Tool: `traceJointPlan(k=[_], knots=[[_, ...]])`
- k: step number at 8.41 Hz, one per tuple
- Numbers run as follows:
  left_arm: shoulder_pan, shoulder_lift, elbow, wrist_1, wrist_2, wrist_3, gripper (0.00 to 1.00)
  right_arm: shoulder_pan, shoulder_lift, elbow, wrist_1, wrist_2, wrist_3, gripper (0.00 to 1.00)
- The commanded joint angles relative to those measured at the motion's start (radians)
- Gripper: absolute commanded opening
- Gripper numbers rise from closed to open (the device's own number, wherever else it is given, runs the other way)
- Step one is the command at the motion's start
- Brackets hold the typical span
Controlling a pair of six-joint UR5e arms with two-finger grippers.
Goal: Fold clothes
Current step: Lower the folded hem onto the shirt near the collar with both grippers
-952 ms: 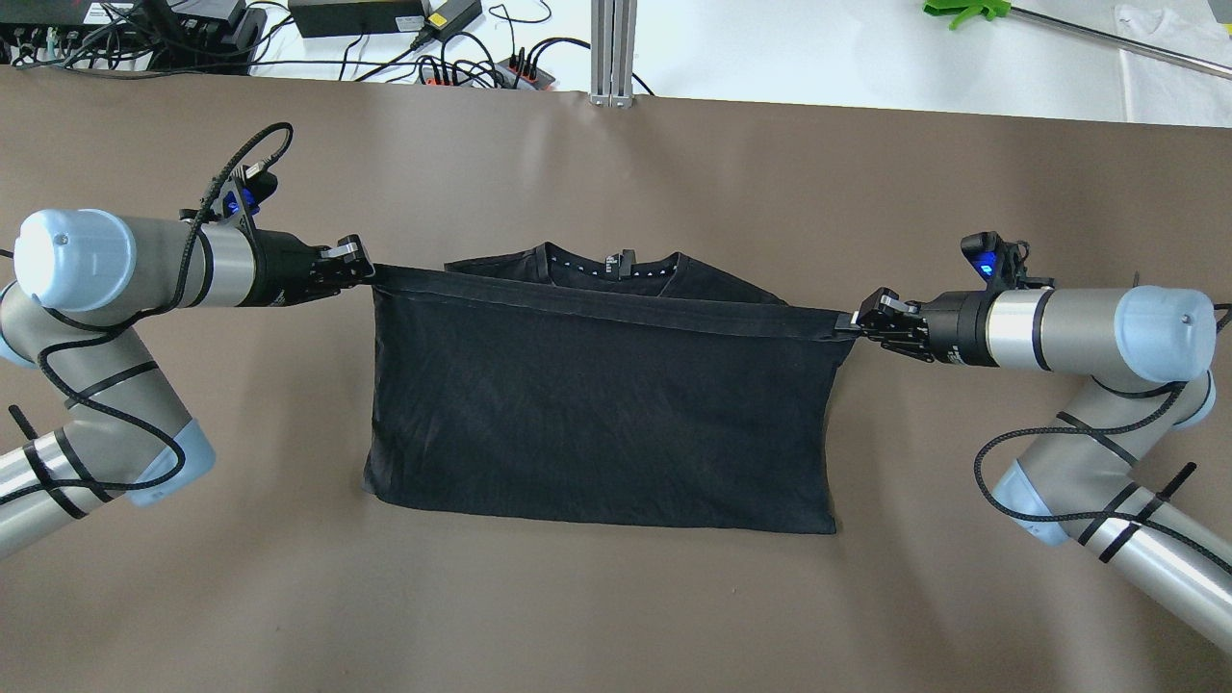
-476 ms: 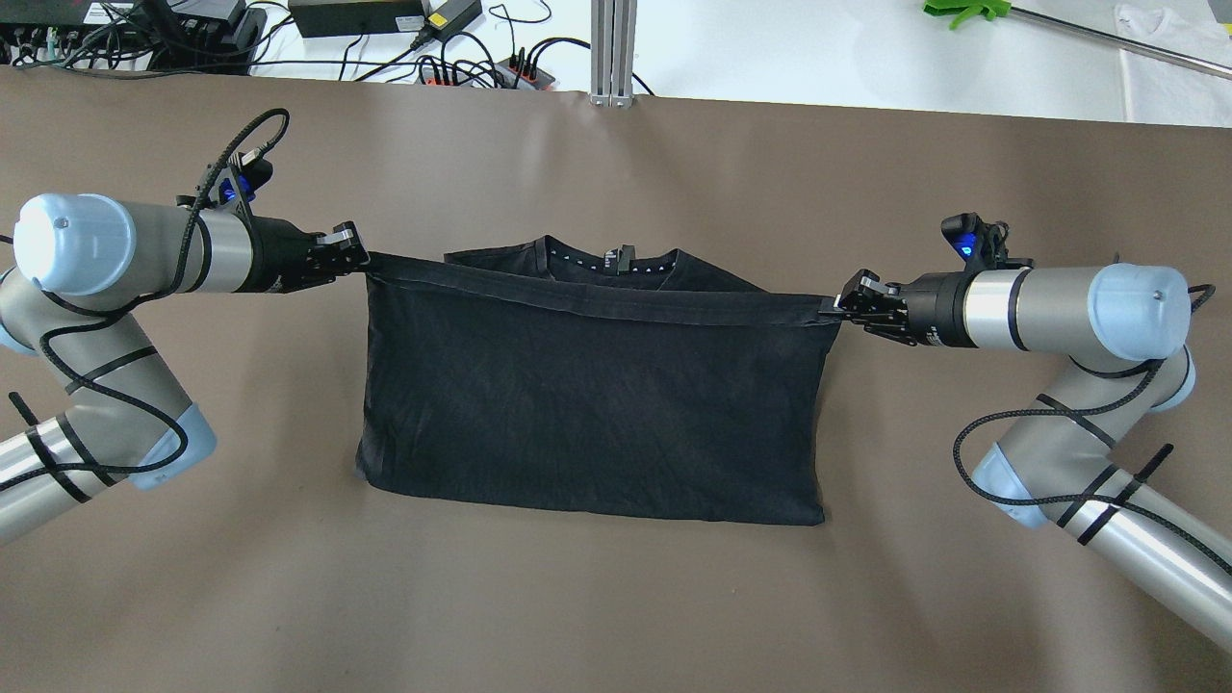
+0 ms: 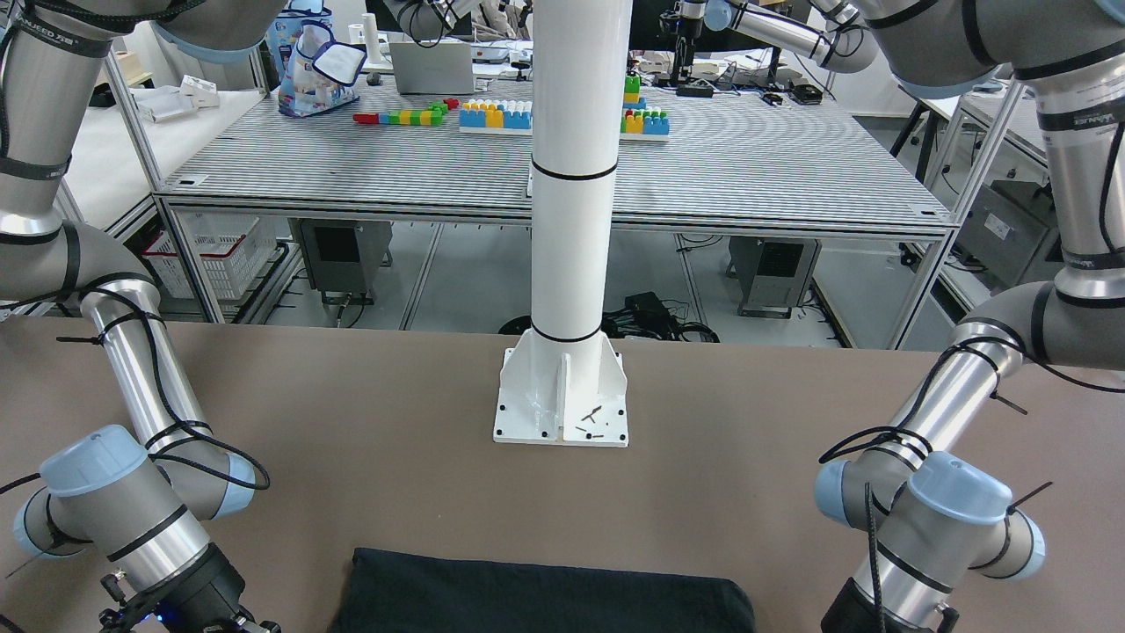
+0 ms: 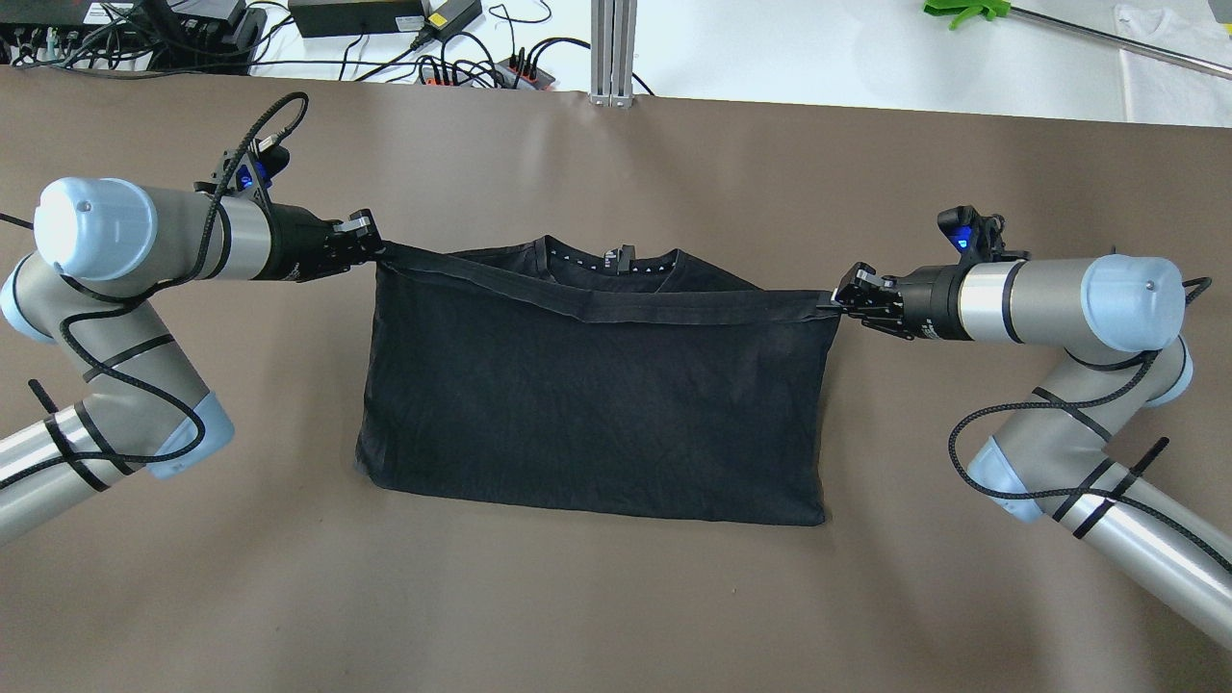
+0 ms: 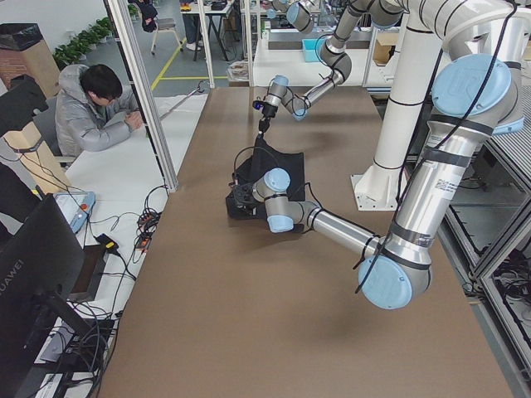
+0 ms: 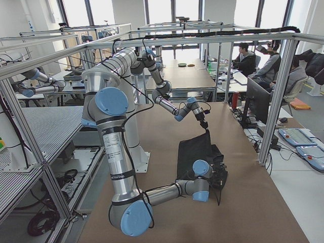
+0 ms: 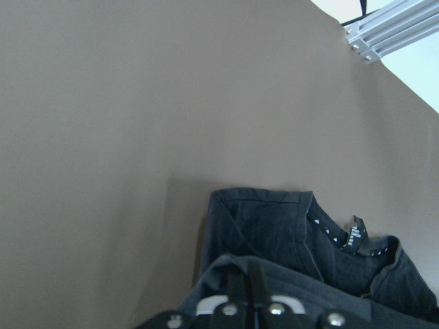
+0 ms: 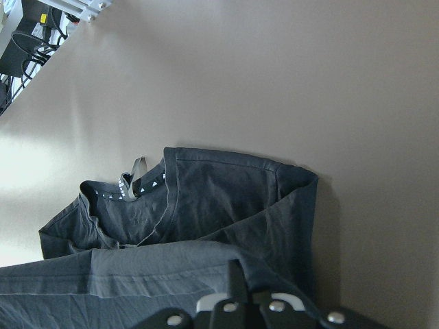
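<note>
Clothes [image 4: 592,404] sit at the centre of the overhead frame: one black garment on the brown table [image 4: 616,606]. We see its upper layer raised along the top hem and strung between both arms, with the collar and label peeking out just above. We have the left gripper [image 4: 371,245] clenched on the hem's upper-left corner and the right gripper [image 4: 835,300] pinching the upper-right corner, a touch lower in frame, so the hem slants. The garment's lower edge lies on the table, and we read broad bands of brown surface below it and on both sides. The far table edge runs along the top of the frame, where an aluminium post [image 4: 613,48] and a tangle of cables [image 4: 462,67] sit. In the front-facing view the white pillar [image 3: 576,176] rises from its base plate [image 3: 562,413], well apart from the fabric at bottom centre. In the left side view a person [image 5: 91,108] sits upper left.
</note>
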Motion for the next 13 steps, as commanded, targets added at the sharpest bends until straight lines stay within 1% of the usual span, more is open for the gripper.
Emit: traceJointPlan(k=[1, 3, 5, 7, 11, 13], knots=[[-0.011, -0.004, 0.011, 0.006, 0.003, 0.001, 0.0, 0.009, 0.008, 0.0, -0.025, -0.008, 0.0, 0.0], [-0.013, -0.006, 0.017, 0.006, 0.003, 0.003, 0.0, 0.012, 0.012, 0.0, -0.048, -0.037, -0.003, 0.0], [-0.019, -0.009, 0.026, 0.009, 0.003, 0.006, 0.0, 0.015, 0.012, -0.002, -0.05, -0.037, -0.003, 0.0], [-0.027, -0.02, 0.05, 0.009, 0.003, 0.011, 0.0, 0.018, 0.012, -0.014, -0.057, -0.055, -0.005, 0.0], [-0.025, -0.03, 0.052, 0.009, 0.003, 0.011, 0.0, 0.027, 0.014, -0.014, -0.063, -0.057, -0.002, 0.0], [-0.025, -0.044, 0.049, 0.009, -0.006, 0.004, 0.0, 0.025, 0.052, -0.011, -0.063, -0.055, 0.02, 0.0]])
